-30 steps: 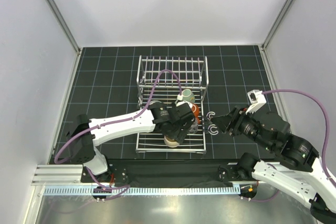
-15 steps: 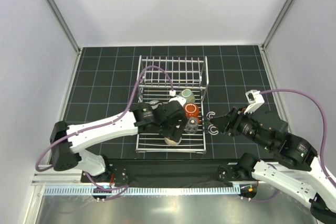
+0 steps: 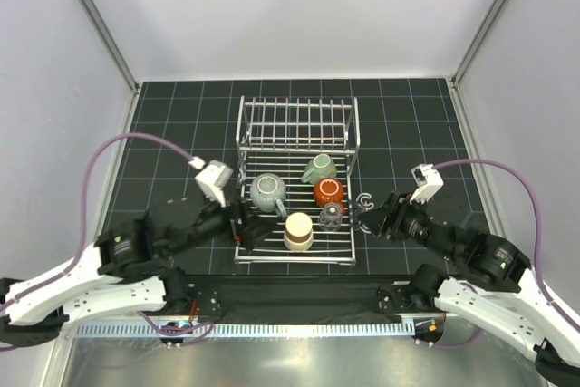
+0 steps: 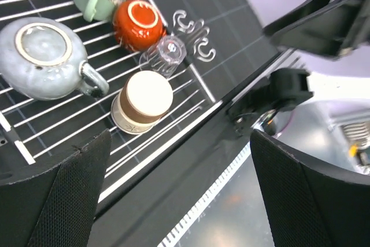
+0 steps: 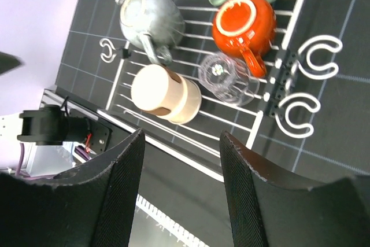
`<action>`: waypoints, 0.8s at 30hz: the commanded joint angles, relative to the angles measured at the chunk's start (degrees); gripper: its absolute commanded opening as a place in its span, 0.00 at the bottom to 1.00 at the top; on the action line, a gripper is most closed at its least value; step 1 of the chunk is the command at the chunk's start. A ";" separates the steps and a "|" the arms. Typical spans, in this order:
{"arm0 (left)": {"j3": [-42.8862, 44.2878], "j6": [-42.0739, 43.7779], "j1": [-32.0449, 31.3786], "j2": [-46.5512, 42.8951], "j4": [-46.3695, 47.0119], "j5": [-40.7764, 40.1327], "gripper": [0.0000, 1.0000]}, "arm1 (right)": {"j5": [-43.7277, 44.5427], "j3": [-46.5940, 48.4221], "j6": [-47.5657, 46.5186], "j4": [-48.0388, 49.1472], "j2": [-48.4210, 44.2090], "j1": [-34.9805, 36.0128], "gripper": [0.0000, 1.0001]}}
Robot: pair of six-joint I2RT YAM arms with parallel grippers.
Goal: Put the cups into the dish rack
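Observation:
The silver wire dish rack (image 3: 295, 120) stands mid-table. On its flat base lie the pale grey-green round mug (image 3: 268, 191), mint-green mug (image 3: 319, 168), orange-brown mug (image 3: 329, 191), small clear glass (image 3: 332, 216) and the cream tumbler (image 3: 298, 230), which stands upside down. All five also show in the left wrist view, with the tumbler (image 4: 142, 101) nearest. My left gripper (image 3: 242, 227) is open and empty at the rack's near left corner. My right gripper (image 3: 371, 218) is open and empty just right of the rack, its fingers (image 5: 110, 189) partway apart.
Two white C-shaped hooks (image 5: 321, 56) (image 5: 298, 114) lie on the black mat right of the rack, and two more hooks lie left of it. The black table front edge and metal rail (image 3: 272, 328) run close behind both grippers. Walls enclose the sides.
My left arm has pulled back from over the rack toward the near left, open and empty, leaving the cream tumbler on the rack base. My right arm has barely shifted.

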 commanded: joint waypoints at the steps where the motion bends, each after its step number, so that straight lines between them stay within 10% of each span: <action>1: -6.35 -2.98 -0.11 -7.75 7.26 -3.21 1.00 | 1.62 -3.77 2.62 2.11 -3.05 0.23 0.56; 10: -19.73 -9.32 -0.11 -21.48 9.38 -0.14 1.00 | 2.68 -12.92 9.57 4.85 -9.56 0.32 0.71; 14: -22.98 -10.90 -0.11 -28.86 9.82 -0.22 1.00 | 2.77 -14.77 11.94 5.11 -11.41 0.32 0.99; 24: -28.00 -14.41 -0.11 -38.01 11.49 0.65 1.00 | 4.79 -17.14 14.23 5.11 -14.14 0.32 1.00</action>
